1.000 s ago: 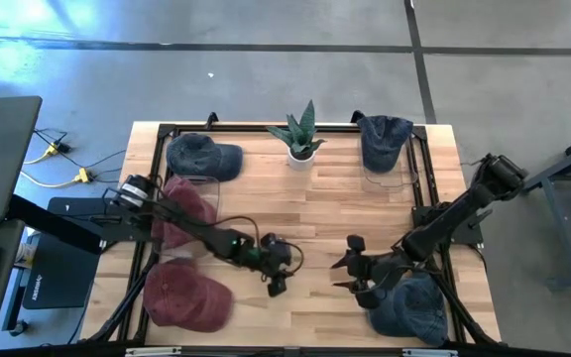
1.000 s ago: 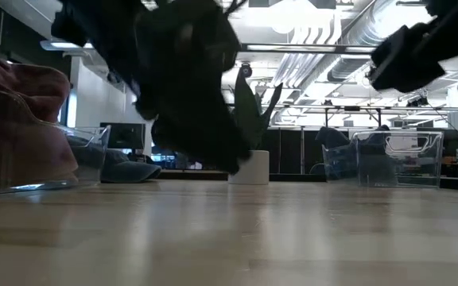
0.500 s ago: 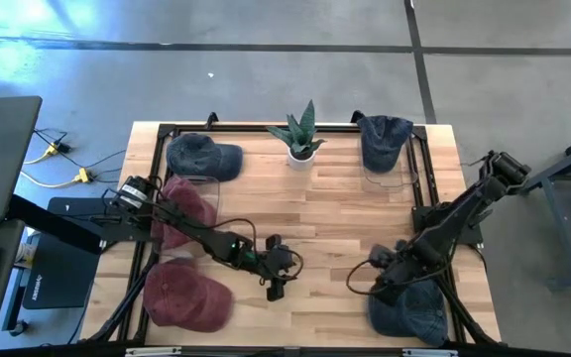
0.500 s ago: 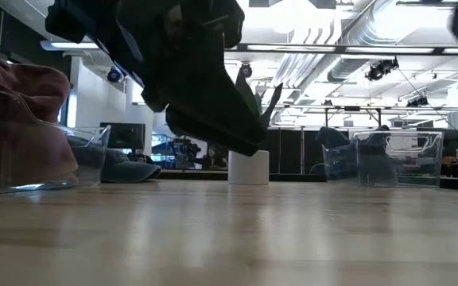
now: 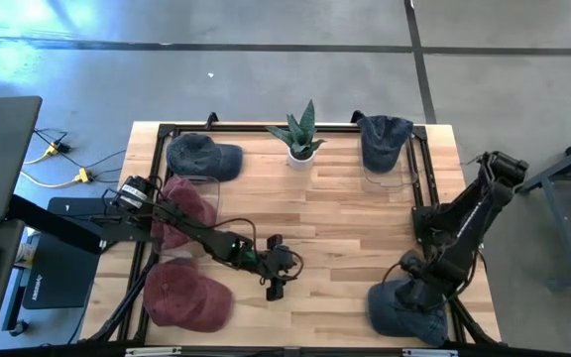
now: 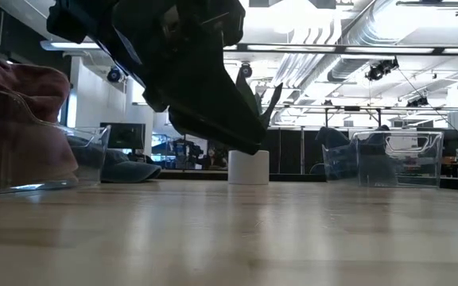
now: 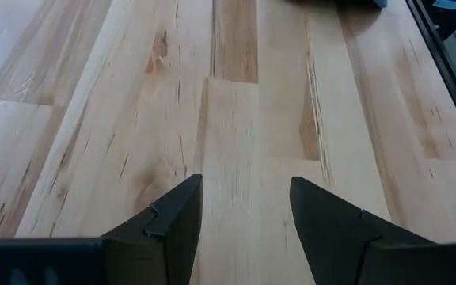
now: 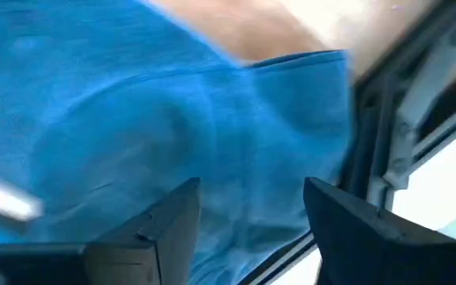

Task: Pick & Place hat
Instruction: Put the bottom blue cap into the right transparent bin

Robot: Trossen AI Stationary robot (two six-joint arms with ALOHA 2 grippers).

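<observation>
The middle of the table (image 5: 355,223) is bare wood, open from the far edge's plant pot (image 5: 301,152) down to the near edge. The left gripper (image 5: 278,282), fingers apart over bare boards, hangs low near the near edge's centre and blocks that lane. Along the left edge stand a blue hat (image 5: 199,157), a clear bin with a red hat (image 5: 184,210) and another red hat (image 5: 186,295). The far right corner holds a bin with a blue hat (image 5: 383,141); the near right corner holds a blue hat (image 5: 404,311) under the right gripper (image 5: 416,290).
</observation>
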